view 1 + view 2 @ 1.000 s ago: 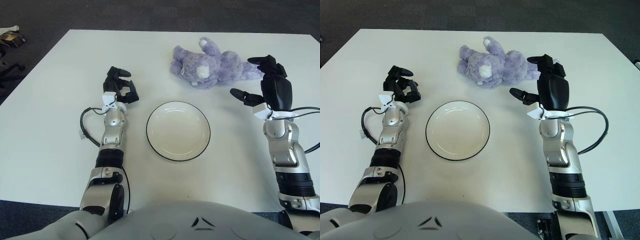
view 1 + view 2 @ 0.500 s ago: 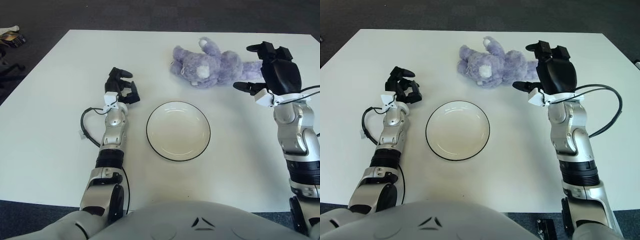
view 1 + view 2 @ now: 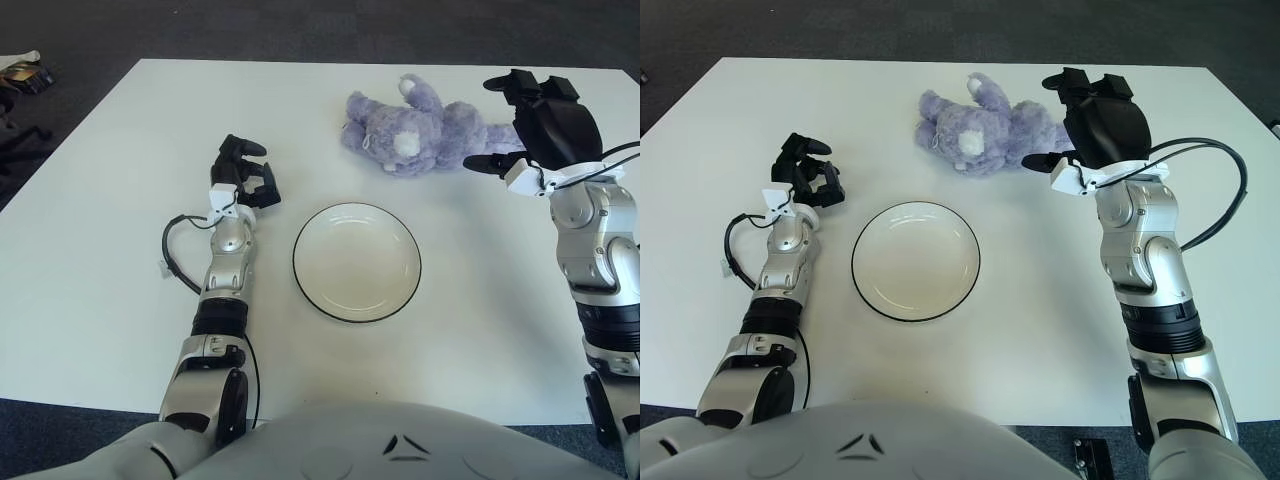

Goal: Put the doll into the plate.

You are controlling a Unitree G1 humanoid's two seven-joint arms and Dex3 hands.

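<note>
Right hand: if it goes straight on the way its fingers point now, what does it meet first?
Probably the purple doll. The right hand, fingers spread, points left toward its rear end, but its height above the doll is unclear.

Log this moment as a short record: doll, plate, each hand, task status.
doll: purple plush bear, lying on the white table, beyond the plate
plate: white, dark-rimmed, nothing in it
right hand: fingers spread, raised at the doll's right end, no grasp
left hand: curled, resting on table left of plate
status: doll not yet in plate
</note>
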